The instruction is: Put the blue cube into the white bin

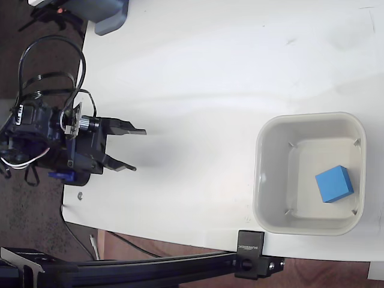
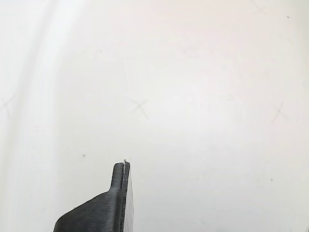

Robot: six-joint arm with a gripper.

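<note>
Blue cube (image 1: 332, 184): a small bright-blue block is seen lying on the floor of the bin, toward the lower right of the interior in the fixed view, close to the right wall and slightly turned against the bin's sides.

White bin (image 1: 261, 180): a square off-white tub with rounded corners is set at the right edge of the counter in the fixed view; nothing but the cube is seen inside it.

Task state: the cube is judged to be already placed; no step of carrying appears to be left.

Counter (image 1: 198, 72): a pale, lightly scuffed surface is spread between bin and arm; faint cross marks are shown on it in the wrist view.

Hand (image 1: 135, 150): the black two-finger hand is seen at the far left of the fixed view, released, its fingers spread and nothing held between them; one dark finger (image 2: 118, 193) is shown in the wrist view over bare counter.

Key relation: the cube lies well apart from the hand, to the right and slightly lower in the fixed view, along the line in which the fingers point.

Grey-blue box (image 1: 109, 15): partly seen at the top left corner.

Black rail (image 1: 150, 264): run along the bottom edge, off the counter.
</note>
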